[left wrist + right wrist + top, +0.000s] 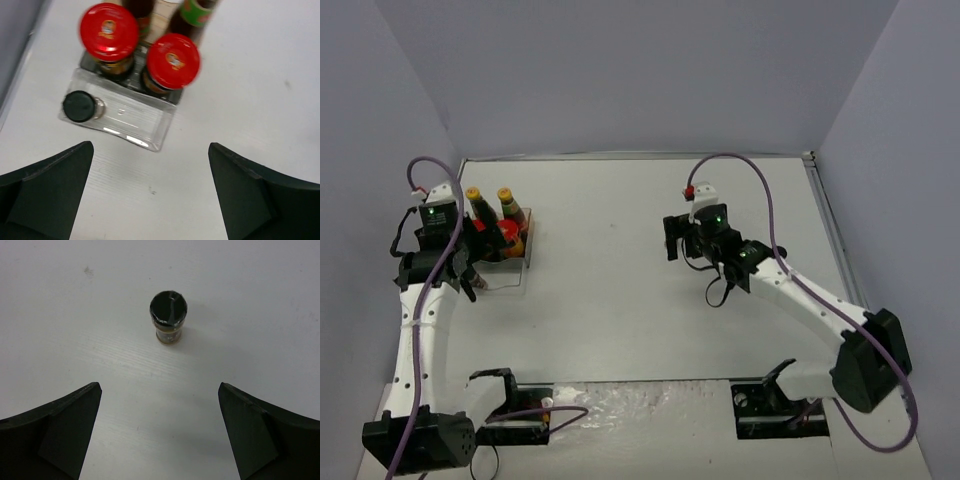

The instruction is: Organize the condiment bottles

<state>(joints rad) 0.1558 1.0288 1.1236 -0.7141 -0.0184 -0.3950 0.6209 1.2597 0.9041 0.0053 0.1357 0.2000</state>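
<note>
In the left wrist view two red-lidded jars (pixel 109 31) (pixel 173 57) stand in the clear rack (pixel 142 127). One black-capped spice jar (pixel 78 106) stands in the rack's front row at the left. Two tall dark-red bottles (pixel 197 12) stand behind the jars; their yellow caps (pixel 473 194) show in the top view. My left gripper (pixel 150 192) is open and empty, just short of the rack's front edge. My right gripper (pixel 160 432) is open and empty, with a second black-capped spice jar (pixel 168 315) upright on the table ahead of it. No third spice jar shows.
The rack (pixel 508 255) sits at the table's left side near the wall. My right gripper (pixel 673 240) hovers mid-table. White table surface lies between the two arms. Two base mounts sit at the near edge.
</note>
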